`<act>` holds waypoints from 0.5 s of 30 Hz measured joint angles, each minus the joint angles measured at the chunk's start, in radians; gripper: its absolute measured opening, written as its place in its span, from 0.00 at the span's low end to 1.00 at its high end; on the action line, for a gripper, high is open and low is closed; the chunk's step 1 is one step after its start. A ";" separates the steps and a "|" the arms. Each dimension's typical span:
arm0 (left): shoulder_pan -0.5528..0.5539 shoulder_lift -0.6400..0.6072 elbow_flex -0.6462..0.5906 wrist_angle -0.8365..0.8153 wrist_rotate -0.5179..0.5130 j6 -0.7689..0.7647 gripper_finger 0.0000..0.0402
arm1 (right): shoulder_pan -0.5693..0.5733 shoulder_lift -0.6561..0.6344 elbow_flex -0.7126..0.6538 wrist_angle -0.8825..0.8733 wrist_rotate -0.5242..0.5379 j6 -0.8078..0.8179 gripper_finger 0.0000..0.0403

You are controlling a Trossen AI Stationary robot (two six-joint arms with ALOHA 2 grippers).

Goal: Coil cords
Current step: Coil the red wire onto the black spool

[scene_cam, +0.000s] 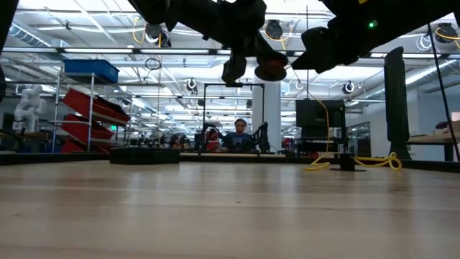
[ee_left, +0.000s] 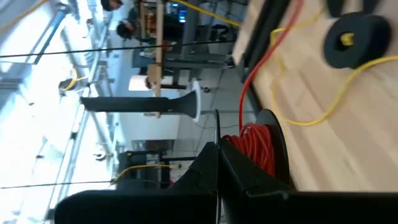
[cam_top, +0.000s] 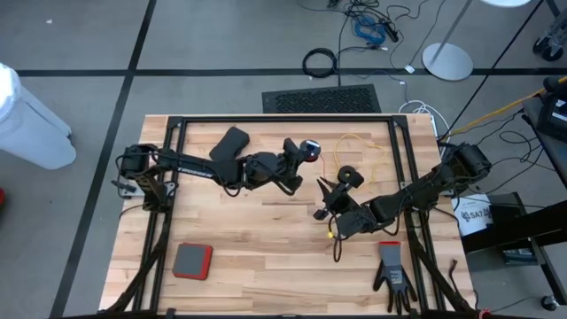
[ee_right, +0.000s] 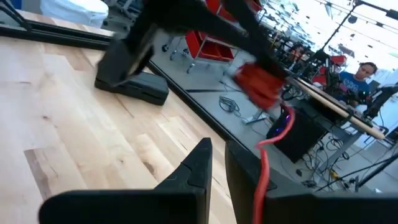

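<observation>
My left gripper (cam_top: 306,152) is over the table's middle, shut on a small black reel wound with red cord (ee_left: 255,144); the reel also shows in the low view (scene_cam: 272,70), clear of the table. The red cord (ee_right: 261,174) runs from the reel to my right gripper (cam_top: 326,199), whose fingers (ee_right: 217,165) stand almost together. The yellow cord (cam_top: 363,146) lies loose on the table, with its black reel (cam_top: 350,175) lying flat; the reel also shows in the left wrist view (ee_left: 354,40). My left gripper pinches one thin side disc of the reel (ee_left: 216,127) between its two fingers, at the disc's edge. The reel is lifted clear of the table, its wound red cord beside the fingers. My right gripper has the red cord (ee_right: 258,186) lying along the outer side of one finger (ee_right: 239,180). I cannot tell whether the cord is also pinched between the fingers. The cord runs slack toward the reel.
A black case (cam_top: 232,142) lies at the far left. A red and grey pad (cam_top: 192,260) lies near the front left and a black glove (cam_top: 392,275) near the front right. Black frame rails (cam_top: 283,120) edge the table. A person (scene_cam: 238,133) sits far behind it.
</observation>
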State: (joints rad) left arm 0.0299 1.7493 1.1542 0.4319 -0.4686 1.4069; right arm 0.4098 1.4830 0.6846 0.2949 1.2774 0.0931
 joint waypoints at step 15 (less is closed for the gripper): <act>0.005 0.146 0.000 0.246 -0.042 0.258 0.00 | 0.008 0.000 0.000 0.143 -0.064 -0.146 0.08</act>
State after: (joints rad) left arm 0.0351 1.8954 1.1545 0.6780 -0.5103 1.6652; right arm 0.4180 1.4830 0.6846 0.4380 1.2139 -0.0530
